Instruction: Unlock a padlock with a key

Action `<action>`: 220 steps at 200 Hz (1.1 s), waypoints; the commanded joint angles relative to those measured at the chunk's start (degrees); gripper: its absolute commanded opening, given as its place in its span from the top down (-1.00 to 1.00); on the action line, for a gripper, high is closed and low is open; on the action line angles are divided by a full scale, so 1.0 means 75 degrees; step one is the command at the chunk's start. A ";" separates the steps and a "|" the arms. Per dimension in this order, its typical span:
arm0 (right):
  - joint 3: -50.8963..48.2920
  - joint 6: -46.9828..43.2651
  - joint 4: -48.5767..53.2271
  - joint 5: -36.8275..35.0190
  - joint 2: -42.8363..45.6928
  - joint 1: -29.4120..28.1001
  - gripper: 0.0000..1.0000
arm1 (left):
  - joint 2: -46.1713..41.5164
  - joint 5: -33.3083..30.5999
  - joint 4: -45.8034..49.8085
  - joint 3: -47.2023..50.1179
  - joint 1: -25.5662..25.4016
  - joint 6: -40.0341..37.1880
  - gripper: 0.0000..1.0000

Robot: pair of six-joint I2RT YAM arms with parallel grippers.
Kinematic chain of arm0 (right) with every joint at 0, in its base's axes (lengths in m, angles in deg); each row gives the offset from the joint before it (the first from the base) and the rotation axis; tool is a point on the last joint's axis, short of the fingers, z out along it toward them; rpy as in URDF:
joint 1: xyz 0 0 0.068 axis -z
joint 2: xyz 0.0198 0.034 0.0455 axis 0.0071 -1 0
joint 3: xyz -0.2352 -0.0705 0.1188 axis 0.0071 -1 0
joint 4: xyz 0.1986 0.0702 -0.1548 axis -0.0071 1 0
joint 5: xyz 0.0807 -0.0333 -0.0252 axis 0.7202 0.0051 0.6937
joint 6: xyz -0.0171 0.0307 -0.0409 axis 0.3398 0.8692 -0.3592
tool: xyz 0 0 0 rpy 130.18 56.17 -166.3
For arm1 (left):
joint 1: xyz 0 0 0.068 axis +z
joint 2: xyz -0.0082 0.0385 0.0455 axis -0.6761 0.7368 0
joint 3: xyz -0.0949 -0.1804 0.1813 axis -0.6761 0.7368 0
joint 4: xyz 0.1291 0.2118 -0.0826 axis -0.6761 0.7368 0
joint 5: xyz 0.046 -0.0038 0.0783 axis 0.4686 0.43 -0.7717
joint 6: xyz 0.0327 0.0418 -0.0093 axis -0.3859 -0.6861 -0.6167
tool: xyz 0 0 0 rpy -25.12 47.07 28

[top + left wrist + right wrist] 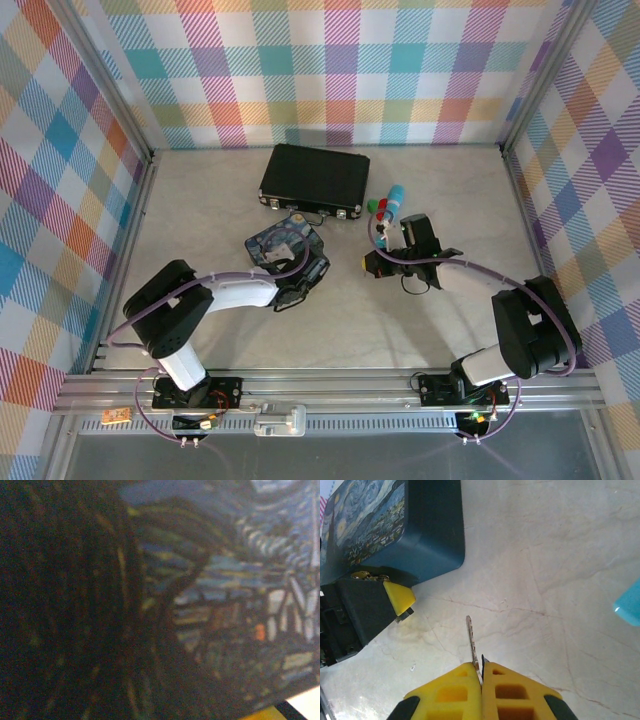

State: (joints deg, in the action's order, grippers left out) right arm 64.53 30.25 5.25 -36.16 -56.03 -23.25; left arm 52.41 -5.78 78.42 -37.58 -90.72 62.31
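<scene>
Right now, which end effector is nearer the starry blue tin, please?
Left. The left end effector sits right against the tin; the right end effector, gripping the key, stands apart to its right.

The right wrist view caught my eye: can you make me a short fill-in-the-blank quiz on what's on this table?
1. The right tool is shut on a thin metal ____.
2. The painted tin beside the left tool is mostly ____ in colour.
3. Seen from above, the closed case behind the tin is ____ in colour.
Missing words: key; blue; black.
</scene>
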 commanded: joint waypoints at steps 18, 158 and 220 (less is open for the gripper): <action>-0.0234 0.0225 -0.0501 0.0348 -0.0075 -0.0127 1.00 | -0.0307 -0.0130 0.0272 0.0138 0.0056 -0.0252 0.50; -0.0141 0.0217 -0.0248 0.0232 0.0243 -0.0153 1.00 | -0.1017 0.0198 -0.1056 0.1515 0.0838 -0.3763 -0.34; 0.0128 0.0295 -0.0069 0.0106 0.0221 -0.0286 1.00 | -0.1203 0.1557 -0.1909 0.1850 0.1126 -0.5447 -0.21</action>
State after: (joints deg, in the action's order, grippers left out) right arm 63.02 32.21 3.70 -35.20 -55.24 -24.63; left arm 43.56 1.21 68.33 -24.82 -83.31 27.91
